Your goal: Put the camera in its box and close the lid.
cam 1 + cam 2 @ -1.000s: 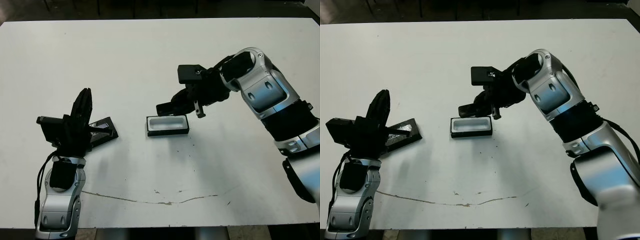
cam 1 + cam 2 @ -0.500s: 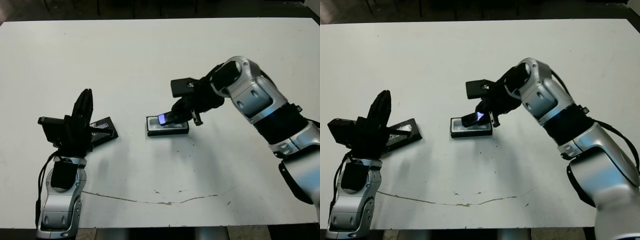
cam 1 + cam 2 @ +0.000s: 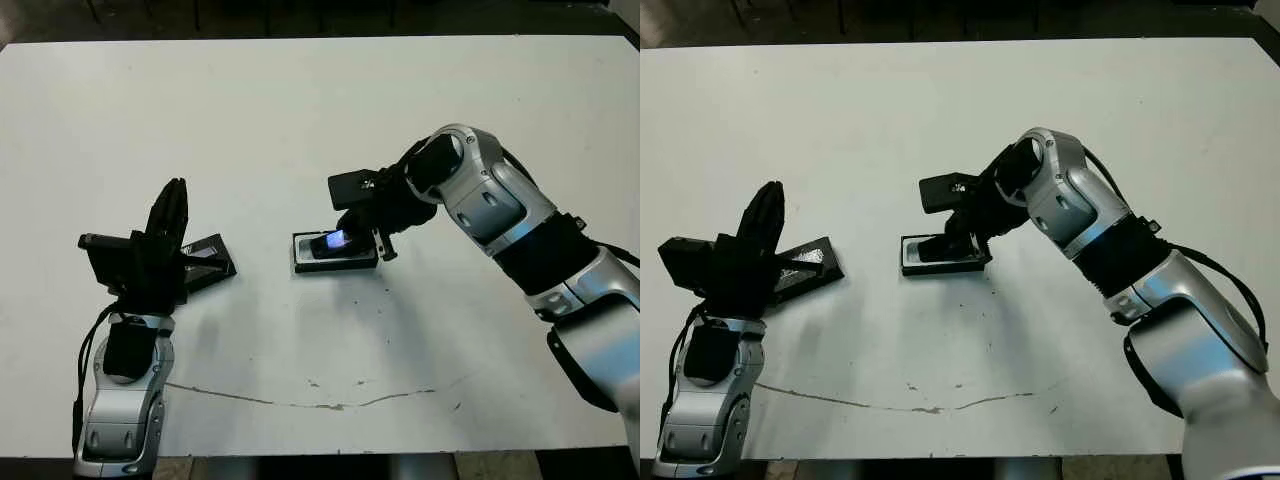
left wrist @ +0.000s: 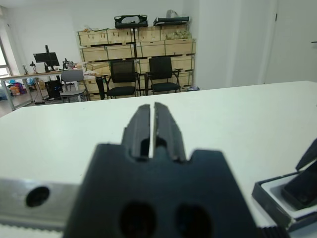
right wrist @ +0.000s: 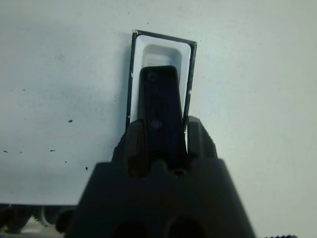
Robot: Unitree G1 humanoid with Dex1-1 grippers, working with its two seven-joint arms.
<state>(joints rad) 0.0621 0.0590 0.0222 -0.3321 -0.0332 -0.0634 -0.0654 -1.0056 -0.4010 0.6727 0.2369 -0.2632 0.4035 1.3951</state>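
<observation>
Right gripper [image 3: 352, 238] is clamped on the camera [image 3: 335, 241], one finger on each long side, and holds it directly over the box [image 3: 336, 251] near the middle of the table [image 3: 300, 110]. Key relation: in the right wrist view the camera's long axis runs parallel to the box's long axis and lies inside the black rim, over the white lining. In the head views that axis runs left-right across the table. The camera's far-from-gripper end, the one with the lit bluish screen, looks low in the tray; the held end seems higher, so it probably sits tilted. Cannot tell whether it touches the lining. Judgement: what is left is a short drop and letting go, with no yaw correction needed. The lid [image 3: 208, 262] lies flat well to the left of the box, just beside the left gripper [image 3: 170, 215], whose fingers are pressed together on nothing and point forward, nearly level. The left arm is clearly the nearer one to the lid.
</observation>
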